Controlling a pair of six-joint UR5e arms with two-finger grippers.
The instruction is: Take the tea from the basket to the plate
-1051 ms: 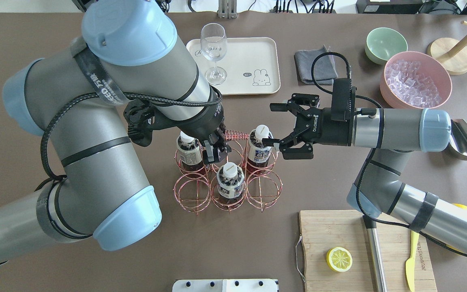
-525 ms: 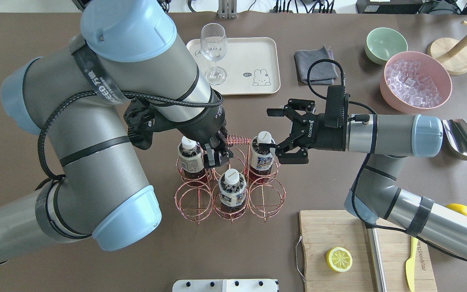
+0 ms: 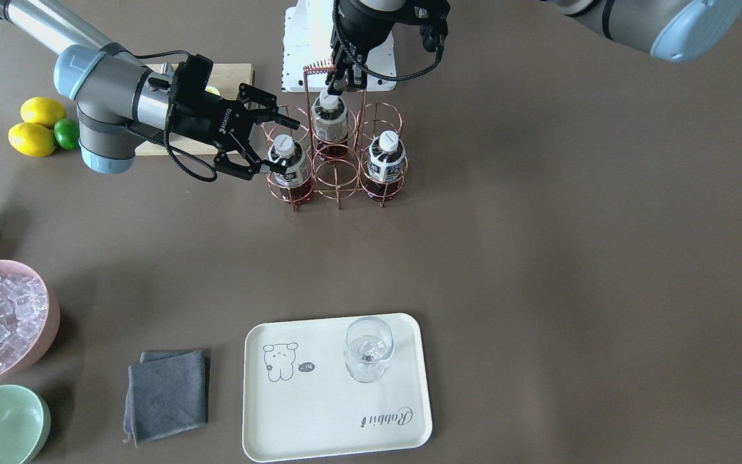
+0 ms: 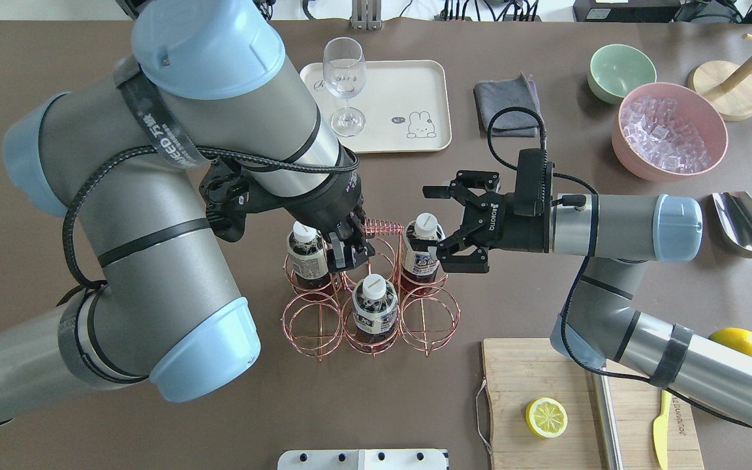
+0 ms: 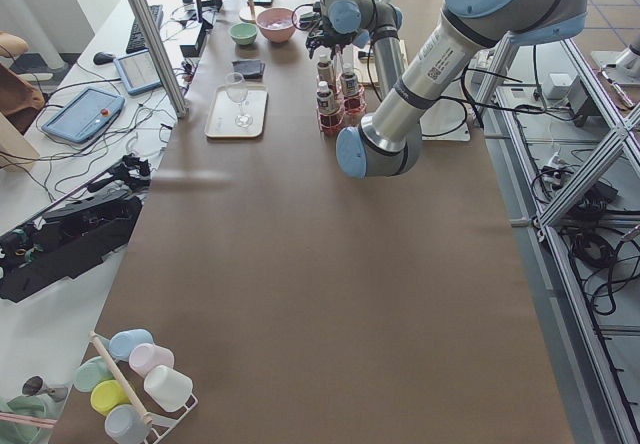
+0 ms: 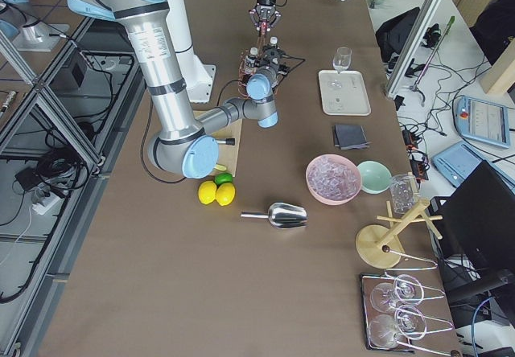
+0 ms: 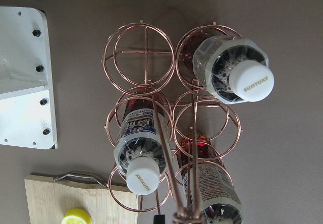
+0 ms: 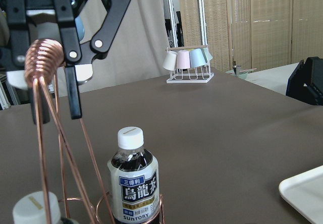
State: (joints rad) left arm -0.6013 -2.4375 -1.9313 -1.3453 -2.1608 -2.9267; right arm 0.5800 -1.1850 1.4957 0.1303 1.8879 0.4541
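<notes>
The copper wire basket (image 4: 304, 320) stands mid-table with three tea bottles in its rings (image 4: 423, 251) (image 4: 304, 258) (image 4: 373, 310). My left gripper (image 4: 348, 251) hangs over it, shut on the coiled handle (image 8: 43, 57). The right gripper (image 4: 438, 222) is open and level with the right-hand bottle, whose white cap (image 3: 284, 147) lies between the fingertips without touching them. Behind the basket, the cream plate (image 4: 408, 85) carries a wine glass (image 4: 344, 78). The left wrist view looks down on the bottles (image 7: 237, 75).
A grey cloth (image 4: 506, 98), a green bowl (image 4: 621, 72) and a pink bowl of ice (image 4: 670, 127) sit at the back right. A steel scoop (image 4: 745, 225) lies at the right. Near the front right is a cutting board (image 4: 565, 378) with a lemon half (image 4: 546, 418).
The right gripper has moved left and nearer the robot, closing in on the right-hand bottle while staying open. The basket and the left gripper have shifted slightly toward the robot.
</notes>
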